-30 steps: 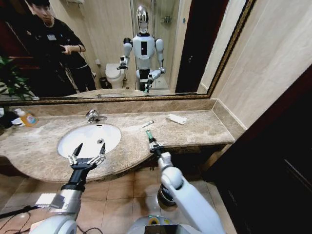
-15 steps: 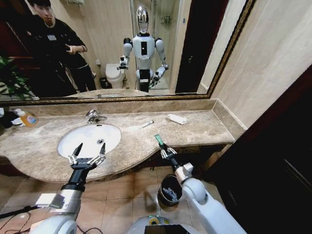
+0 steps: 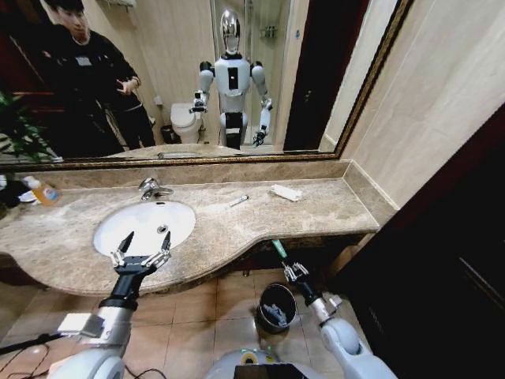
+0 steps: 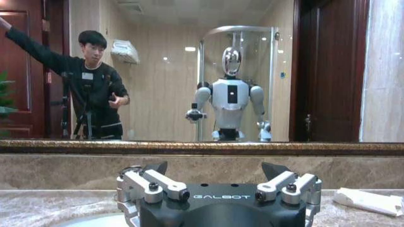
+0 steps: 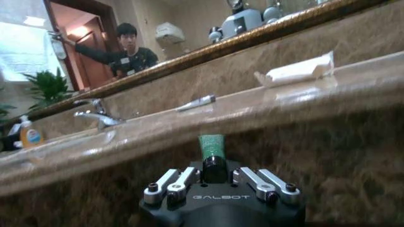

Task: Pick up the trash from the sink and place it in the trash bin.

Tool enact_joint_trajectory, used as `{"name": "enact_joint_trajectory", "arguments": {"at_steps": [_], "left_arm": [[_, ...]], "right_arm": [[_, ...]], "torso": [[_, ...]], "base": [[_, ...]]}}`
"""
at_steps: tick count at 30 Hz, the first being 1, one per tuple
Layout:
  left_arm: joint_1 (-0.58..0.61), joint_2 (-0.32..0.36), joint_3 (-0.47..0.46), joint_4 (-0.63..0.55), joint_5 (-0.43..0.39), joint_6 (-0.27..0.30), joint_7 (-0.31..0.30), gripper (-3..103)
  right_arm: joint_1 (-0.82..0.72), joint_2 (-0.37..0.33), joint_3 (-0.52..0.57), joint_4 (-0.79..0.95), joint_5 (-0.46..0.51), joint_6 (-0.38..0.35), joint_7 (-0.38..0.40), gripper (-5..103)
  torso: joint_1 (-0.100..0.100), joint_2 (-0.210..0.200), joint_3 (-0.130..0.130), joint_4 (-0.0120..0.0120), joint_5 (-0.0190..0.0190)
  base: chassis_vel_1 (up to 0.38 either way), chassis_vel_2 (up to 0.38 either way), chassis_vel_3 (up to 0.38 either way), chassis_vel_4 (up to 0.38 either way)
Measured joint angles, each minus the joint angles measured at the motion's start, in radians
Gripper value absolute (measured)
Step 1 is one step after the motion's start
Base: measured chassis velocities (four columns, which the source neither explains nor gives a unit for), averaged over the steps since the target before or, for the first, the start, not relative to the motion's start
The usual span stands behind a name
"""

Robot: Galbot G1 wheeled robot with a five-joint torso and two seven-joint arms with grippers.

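Beige marble counter (image 3: 316, 207) with a curved front edge, gold-framed mirror (image 3: 158, 79) behind, tan tiled floor below. White oval sink (image 3: 146, 227) is set in the counter's left part, chrome faucet (image 3: 151, 188) at its far rim. Clear bottle of orange liquid (image 3: 43, 191) stands far left on the counter. Right of the sink, far side: a thin white tube (image 3: 239, 200) lying flat, and further right a flat white box (image 3: 286, 193), crinkly wrapper look in the right wrist view (image 5: 296, 72). Both well apart from the grippers.

Right gripper (image 3: 293, 271) is down off the counter's front edge, near side, above and just right of the trash bin (image 3: 277, 306). Its fingers pinch a short dark-green tube (image 3: 279, 249) by the black cap end; the tube sticks up tilted, green flat end uppermost, seen close in the right wrist view (image 5: 211, 147). Counter edge sits just beyond the tube, not touching as far as can be told.

Trash bin: small, round, black, shiny rim, on the floor under the counter overhang; pale items already lie inside it.

Left gripper (image 3: 140, 257) hovers at the sink's near rim, fingers spread wide, holding nothing. Left wrist view shows both finger pairs (image 4: 151, 182) splayed apart, sink rim below.
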State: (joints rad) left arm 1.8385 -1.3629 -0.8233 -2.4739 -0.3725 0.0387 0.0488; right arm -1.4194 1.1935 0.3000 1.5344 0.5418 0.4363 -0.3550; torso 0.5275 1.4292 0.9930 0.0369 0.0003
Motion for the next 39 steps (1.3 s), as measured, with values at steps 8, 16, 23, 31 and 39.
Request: {"name": "enact_joint_trajectory", "arguments": {"at_steps": [8, 16, 23, 31, 39], "left_arm": [[0.0, 0.0, 0.0, 0.0, 0.0, 0.0, 0.0, 100], [0.0, 0.0, 0.0, 0.0, 0.0, 0.0, 0.0, 100], [0.0, 0.0, 0.0, 0.0, 0.0, 0.0, 0.0, 100], [0.0, 0.0, 0.0, 0.0, 0.0, 0.0, 0.0, 100], [0.0, 0.0, 0.0, 0.0, 0.0, 0.0, 0.0, 100]], "right_arm": [[0.074, 0.039, -0.02, -0.243, -0.04, 0.05, -0.035, 21], [0.146, 0.067, -0.026, -0.467, -0.188, 0.111, 0.025, 21], [0.217, 0.091, -0.035, -0.644, -0.238, 0.112, 0.052, 21], [0.246, 0.091, -0.037, -0.734, -0.264, 0.106, 0.07, 21], [0.245, 0.105, -0.037, -0.767, -0.279, 0.104, 0.075, 21]], "torso": [[0.0, 0.0, 0.0, -0.0001, -0.0001], [0.0, 0.0, 0.0, -0.0001, -0.0002], [0.0, 0.0, 0.0, -0.0001, -0.0002], [0.0, 0.0, 0.0, -0.0001, -0.0004], [0.0, 0.0, 0.0, -0.0001, -0.0003]], "base": [[0.0, 0.0, 0.0, 0.0], [0.0, 0.0, 0.0, 0.0], [0.0, 0.0, 0.0, 0.0], [0.0, 0.0, 0.0, 0.0], [0.0, 0.0, 0.0, 0.0]]}}
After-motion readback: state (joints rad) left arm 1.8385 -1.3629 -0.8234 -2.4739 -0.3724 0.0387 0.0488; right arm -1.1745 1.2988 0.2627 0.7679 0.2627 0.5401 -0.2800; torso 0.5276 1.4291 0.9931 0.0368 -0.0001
